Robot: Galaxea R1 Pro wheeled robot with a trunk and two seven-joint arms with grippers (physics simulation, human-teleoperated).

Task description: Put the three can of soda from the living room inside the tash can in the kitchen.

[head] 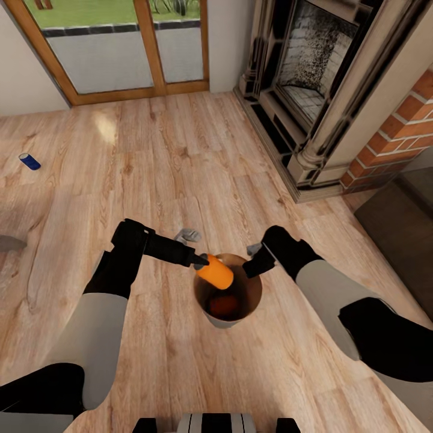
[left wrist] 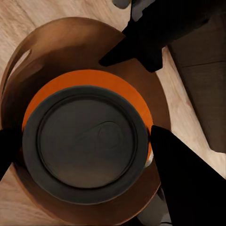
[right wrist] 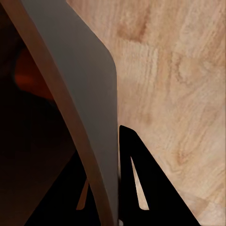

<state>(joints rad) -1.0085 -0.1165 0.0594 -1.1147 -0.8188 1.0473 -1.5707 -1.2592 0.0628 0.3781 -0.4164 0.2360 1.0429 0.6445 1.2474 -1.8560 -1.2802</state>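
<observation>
My left gripper (head: 204, 263) is shut on a bright orange can of soda (head: 216, 272), held on its side just above the mouth of the tash can (head: 255, 299). In the left wrist view the can's dark end (left wrist: 87, 141) faces the camera, with the bin's brown inside (left wrist: 56, 42) behind it. Something orange (head: 224, 305) lies at the bottom of the bin. My right gripper (head: 257, 266) is shut on the bin's rim; its wrist view shows the pale grey wall (right wrist: 80, 70) between the fingers (right wrist: 141, 179). A blue can (head: 29, 161) lies on the floor far left.
The bin stands on a wooden floor (head: 180, 162). A small grey part of my left wrist shows just behind the bin. A fireplace (head: 307, 90) with a brick side stands at the right, glass doors (head: 120, 48) at the back, a dark piece of furniture at the right.
</observation>
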